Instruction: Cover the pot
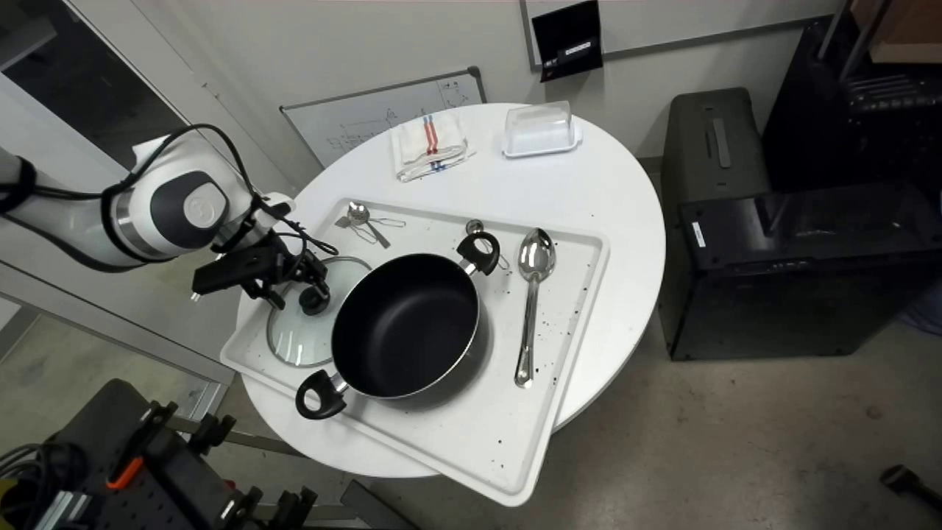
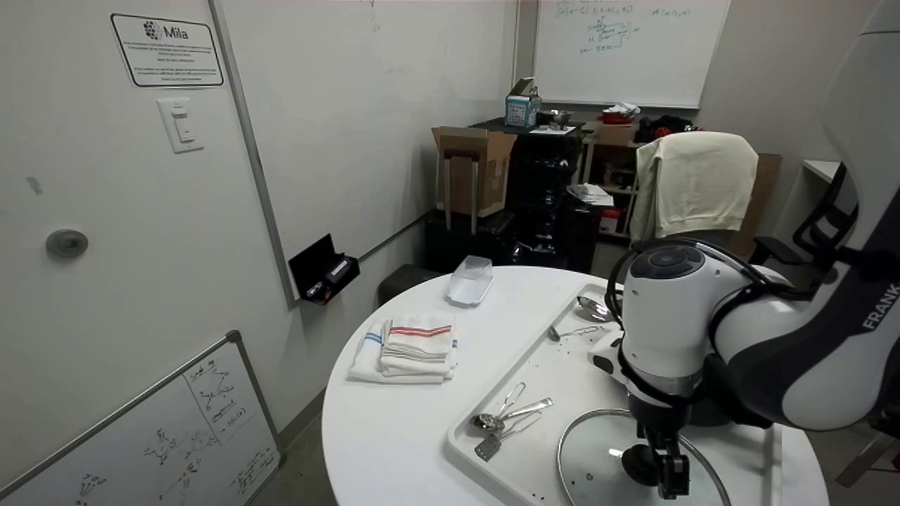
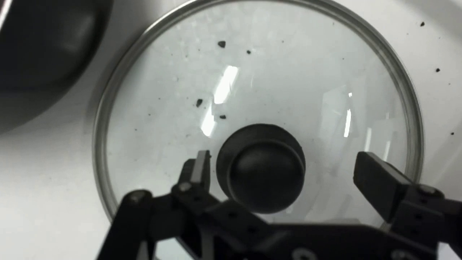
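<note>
Pot (image 3: 47, 50) partly outside wrist view

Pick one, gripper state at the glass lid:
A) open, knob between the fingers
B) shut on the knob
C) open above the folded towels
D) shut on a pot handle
A: the wrist view shows the gripper with its fingers apart and the black lid knob between them.

Pale wall (image 2: 105, 302); scribbled whiteboard (image 2: 176, 436) leans low against it. Round white tabletop (image 1: 625, 191) nearby. Floor (image 1: 773, 442) grey-brown, blotchy. Dark cases (image 1: 809, 294) stand near wall.
</note>
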You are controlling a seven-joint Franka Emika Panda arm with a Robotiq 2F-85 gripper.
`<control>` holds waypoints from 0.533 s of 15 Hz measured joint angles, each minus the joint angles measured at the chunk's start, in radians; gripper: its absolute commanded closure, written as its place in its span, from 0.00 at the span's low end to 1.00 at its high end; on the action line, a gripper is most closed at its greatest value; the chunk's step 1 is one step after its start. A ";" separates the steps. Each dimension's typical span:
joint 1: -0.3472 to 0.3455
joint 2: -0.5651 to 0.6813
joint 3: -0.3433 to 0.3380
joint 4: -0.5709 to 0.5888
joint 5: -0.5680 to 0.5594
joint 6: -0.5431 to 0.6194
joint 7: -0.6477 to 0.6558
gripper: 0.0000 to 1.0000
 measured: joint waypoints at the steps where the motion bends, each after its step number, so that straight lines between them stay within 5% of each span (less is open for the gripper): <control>1: 0.005 0.007 0.000 0.008 0.000 0.003 0.000 0.26; 8: 0.013 0.018 -0.006 0.027 0.000 0.018 -0.001 0.75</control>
